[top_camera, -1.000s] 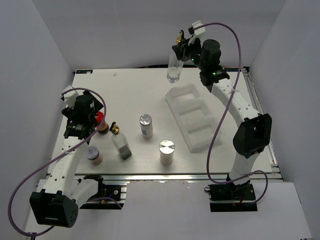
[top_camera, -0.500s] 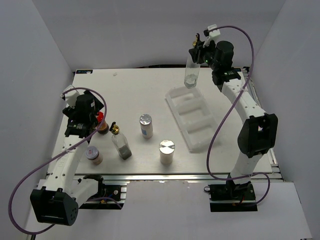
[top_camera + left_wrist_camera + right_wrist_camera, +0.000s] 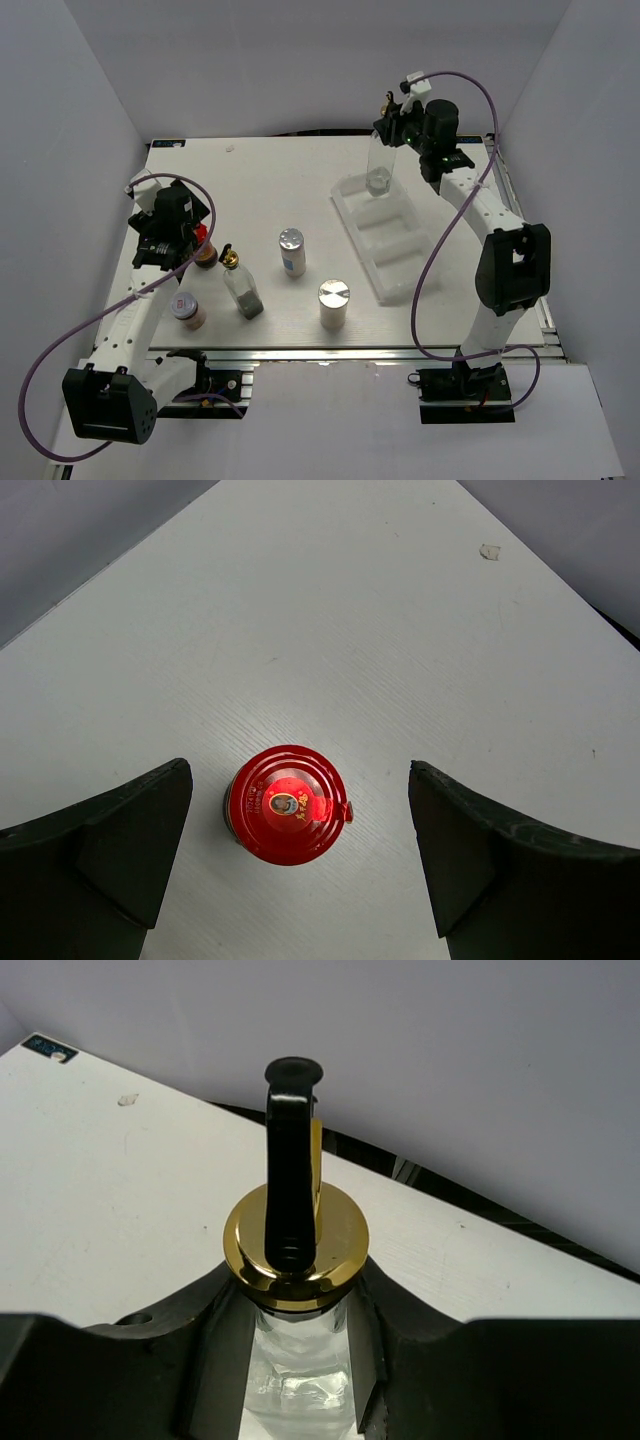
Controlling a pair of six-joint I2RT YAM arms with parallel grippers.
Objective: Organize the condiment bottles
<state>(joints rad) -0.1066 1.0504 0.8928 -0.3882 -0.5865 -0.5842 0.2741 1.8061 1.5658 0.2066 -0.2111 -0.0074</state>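
- Glass bottle [image 3: 380, 160], likely slick and fragile (neck suits gripping), upright over far end of tray [image 3: 404, 286], one o'clock, right gripper [image 3: 392, 128] clamped on its neck.
- Left gripper [image 3: 298, 852] gapes wide astride red-capped jar [image 3: 285, 803], nine o'clock.

A gold-spouted glass bottle [image 3: 381, 160] is held upright at 1 o'clock. Stood between 6 and 9 o'clock are a second glass bottle [image 3: 241, 285], a white silver-lidded cylinder [image 3: 291, 250], another cylinder [image 3: 333, 303], a red-capped brown jar [image 3: 204, 247] and a short pale-lidded jar [image 3: 187, 309].

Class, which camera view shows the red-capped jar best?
The left wrist view: the red-capped jar sits large, unobstructed. The top view shows it small, under the left gripper. The right wrist view lacks it.
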